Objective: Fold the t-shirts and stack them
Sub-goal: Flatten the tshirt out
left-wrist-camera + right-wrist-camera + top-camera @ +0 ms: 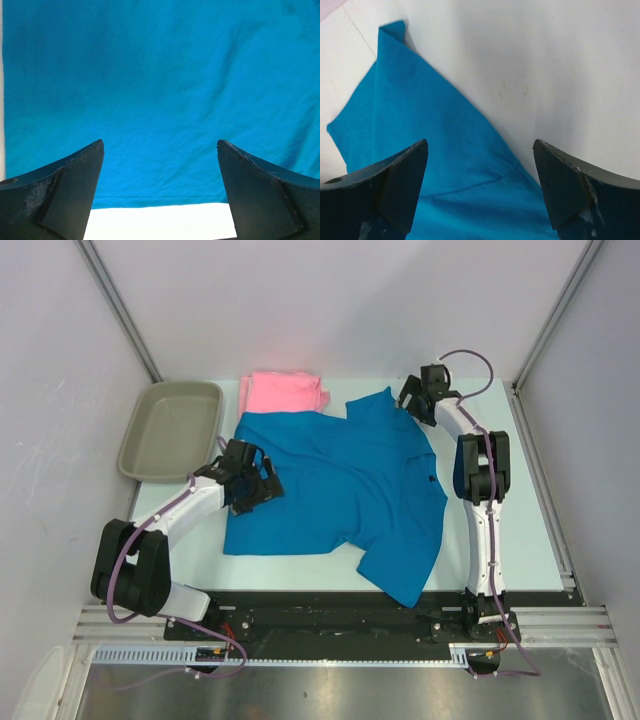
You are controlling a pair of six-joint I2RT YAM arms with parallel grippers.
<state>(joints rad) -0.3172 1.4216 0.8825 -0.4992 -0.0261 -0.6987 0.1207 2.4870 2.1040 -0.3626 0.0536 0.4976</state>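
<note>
The bright blue t-shirt (pixel 340 480) lies spread flat in the middle of the table, its hem to the left and one sleeve at the back right. Behind it, the light pink t-shirt (pixel 283 392) lies folded, its front edge under the blue one. My left gripper (pixel 260 487) hovers open over the blue hem. In the left wrist view the blue cloth (pixel 160 75) fills the frame, and nothing lies between the left gripper's (pixel 160 145) jaws. My right gripper (pixel 413 403) stands open over the far sleeve (pixel 420 135), nothing held in the right gripper (pixel 480 142).
A grey-beige plastic tray (pixel 170 428) sits at the back left, close beside the blue shirt's corner. White walls with metal rails close in the table on three sides. Bare table (pixel 520 530) shows to the right of the shirt.
</note>
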